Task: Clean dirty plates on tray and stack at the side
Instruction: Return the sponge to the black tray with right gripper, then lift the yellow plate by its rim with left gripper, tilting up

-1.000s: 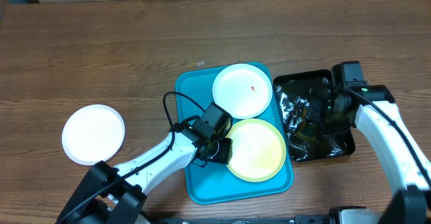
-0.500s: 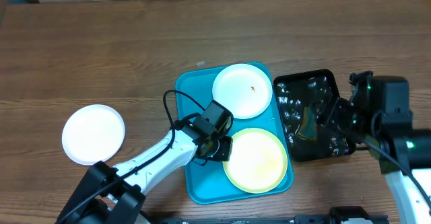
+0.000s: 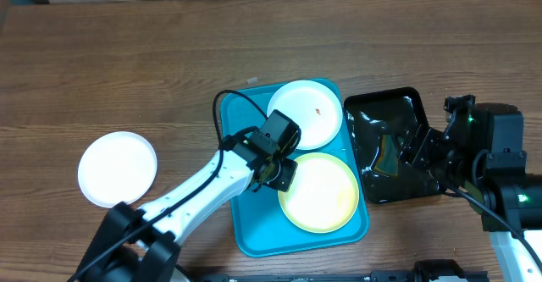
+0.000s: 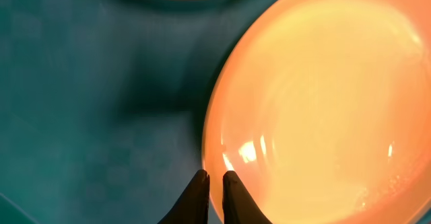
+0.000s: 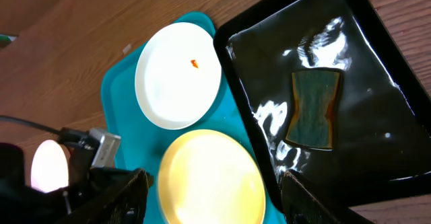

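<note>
The turquoise tray (image 3: 246, 223) holds two plates. A white plate (image 3: 305, 113) with a small orange stain lies at its far end. A pale yellow-green plate (image 3: 322, 193) lies at its near end. A second white plate (image 3: 117, 168) lies on the table at the left. My left gripper (image 3: 284, 174) is shut on the left rim of the yellow-green plate (image 4: 316, 103), over the tray floor (image 4: 81, 103). My right gripper (image 3: 421, 151) is open and empty above the black tray. The right wrist view shows the stained plate (image 5: 178, 75), the yellow-green plate (image 5: 212, 180) and my open fingers (image 5: 215, 200).
A glossy black tray (image 3: 398, 108) stands right of the turquoise one, wet, with a green sponge (image 5: 313, 107) lying in it. The left arm's cable loops over the tray's left rim. Bare wooden table lies all around.
My right gripper has risen from the black tray and drawn back to the right, and the sponge lies in the tray. My left gripper has shifted slightly up the tray with the yellow-green plate's rim.
</note>
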Robot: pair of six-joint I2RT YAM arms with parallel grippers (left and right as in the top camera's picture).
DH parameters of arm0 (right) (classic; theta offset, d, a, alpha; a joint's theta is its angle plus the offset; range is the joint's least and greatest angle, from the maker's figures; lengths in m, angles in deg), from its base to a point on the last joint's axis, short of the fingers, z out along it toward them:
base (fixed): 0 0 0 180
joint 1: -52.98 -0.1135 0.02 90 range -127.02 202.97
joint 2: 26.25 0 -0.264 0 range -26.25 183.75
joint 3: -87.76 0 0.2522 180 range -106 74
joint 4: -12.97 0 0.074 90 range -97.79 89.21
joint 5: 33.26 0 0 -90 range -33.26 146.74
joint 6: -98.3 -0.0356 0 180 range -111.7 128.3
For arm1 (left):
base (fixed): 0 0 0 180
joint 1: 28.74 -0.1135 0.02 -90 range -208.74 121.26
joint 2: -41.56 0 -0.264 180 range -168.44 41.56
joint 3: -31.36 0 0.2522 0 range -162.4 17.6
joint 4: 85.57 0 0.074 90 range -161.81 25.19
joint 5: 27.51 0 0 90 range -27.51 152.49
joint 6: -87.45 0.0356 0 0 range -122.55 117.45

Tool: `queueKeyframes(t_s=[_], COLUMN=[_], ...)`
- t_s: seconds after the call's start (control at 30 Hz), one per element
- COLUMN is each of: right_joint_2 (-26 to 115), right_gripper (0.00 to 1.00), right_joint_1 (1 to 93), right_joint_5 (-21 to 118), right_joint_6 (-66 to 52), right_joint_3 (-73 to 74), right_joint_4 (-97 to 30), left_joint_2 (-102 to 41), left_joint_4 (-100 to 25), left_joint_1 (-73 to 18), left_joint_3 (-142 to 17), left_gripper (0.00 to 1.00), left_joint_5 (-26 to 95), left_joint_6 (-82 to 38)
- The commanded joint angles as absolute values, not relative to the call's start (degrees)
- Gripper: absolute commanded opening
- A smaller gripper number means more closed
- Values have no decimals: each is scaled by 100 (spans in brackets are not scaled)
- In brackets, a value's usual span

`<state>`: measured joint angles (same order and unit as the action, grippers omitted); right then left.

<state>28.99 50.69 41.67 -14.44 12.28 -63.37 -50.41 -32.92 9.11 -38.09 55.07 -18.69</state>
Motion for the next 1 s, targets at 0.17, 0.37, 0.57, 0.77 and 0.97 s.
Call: queueKeyframes(t_s=[0.17, 0.37, 0.57, 0.77, 0.97], right_joint_2=[2856, 2856, 2856, 2856, 2856], right_gripper=[66, 66, 66, 66, 66], right_joint_1=[5087, 5087, 5087, 5087, 5087], right_joint_5=[4121, 4121, 4123, 4167, 4167], right_joint_6=[-1418, -1420, -1420, -1628, -1704], right_joint_3=[1091, 1091, 1091, 1091, 1091], right_joint_4=[-6403, -6420, -6423, -6414, -6420], left_joint_2=[-5924, -6024, -5978, -5978, -5980], left_joint_4=[-3591, -3591, -2863, -1541, -1615], left_joint_1=[915, 915, 911, 928, 930], left_joint_3=[-3907, -3955, -4650, -6337, -7347], left_gripper=[17, 12, 4, 4, 4], left_joint_5=[5691, 5616, 5564, 5940, 6464], left_joint_6=[-1281, -1163, -1045, -1043, -1050])
